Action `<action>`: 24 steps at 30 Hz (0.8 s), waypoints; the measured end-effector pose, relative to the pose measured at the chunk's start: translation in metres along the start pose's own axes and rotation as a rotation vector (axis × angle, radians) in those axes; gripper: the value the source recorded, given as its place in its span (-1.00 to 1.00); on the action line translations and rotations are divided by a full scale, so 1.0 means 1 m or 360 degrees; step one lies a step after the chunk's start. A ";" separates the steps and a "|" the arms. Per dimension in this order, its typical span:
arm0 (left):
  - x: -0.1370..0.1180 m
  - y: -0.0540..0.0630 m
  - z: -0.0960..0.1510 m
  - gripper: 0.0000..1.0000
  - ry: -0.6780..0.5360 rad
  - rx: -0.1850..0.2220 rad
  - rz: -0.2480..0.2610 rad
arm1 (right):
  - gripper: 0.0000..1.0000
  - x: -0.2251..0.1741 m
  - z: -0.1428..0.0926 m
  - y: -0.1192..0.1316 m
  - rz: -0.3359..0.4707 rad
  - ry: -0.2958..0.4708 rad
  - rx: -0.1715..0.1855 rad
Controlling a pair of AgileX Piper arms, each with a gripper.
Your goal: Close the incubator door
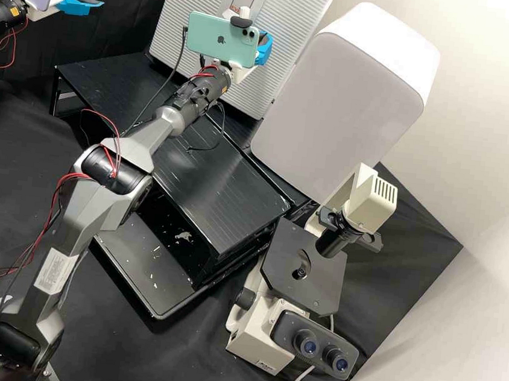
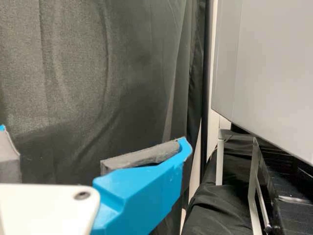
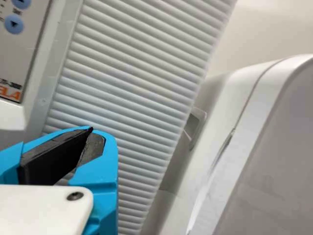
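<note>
On my left wrist feed, the left gripper (image 1: 98, 3) has its blue fingers (image 2: 139, 198) spread well apart. From the gripper (image 2: 60, 164), I've got dark curtain (image 2: 98, 73) at twelve o'clock, a smooth pale grey panel (image 2: 276, 73) at two, and at three a black shelf (image 2: 296, 181) near rumpled black cloth (image 2: 212, 210).

1 microscope (image 1: 254, 336), black slatted stand (image 1: 225, 181), dark curtain (image 2: 73, 73)

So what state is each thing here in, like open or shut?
Left gripper: jaws wide open, empty
Right gripper: jaws look shut
White box's door: looks shut
Microscope: standing
Eyepieces: uncapped
Lower shelf: littered with pale scraps
Green phone: mounted on right arm
</note>
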 end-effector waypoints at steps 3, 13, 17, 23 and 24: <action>0.000 0.000 0.000 1.00 0.0000 0.0000 0.0000 | -1.00 0.003 -0.001 0.002 -0.0036 -0.0005 -0.0023; 0.000 0.001 -0.003 1.00 0.0011 -0.0003 0.0003 | -1.00 0.015 0.001 0.024 0.0075 -0.0062 0.0013; 0.000 0.001 -0.003 1.00 0.0011 -0.0008 0.0003 | -1.00 0.019 0.012 0.023 0.0139 -0.0107 0.0005; 0.000 0.001 -0.003 1.00 0.0011 -0.0008 0.0003 | -1.00 0.021 0.014 0.020 0.0151 -0.0114 -0.0006; 0.000 0.001 -0.003 1.00 0.0011 -0.0008 0.0003 | -1.00 0.020 0.014 0.020 0.0154 -0.0111 -0.0011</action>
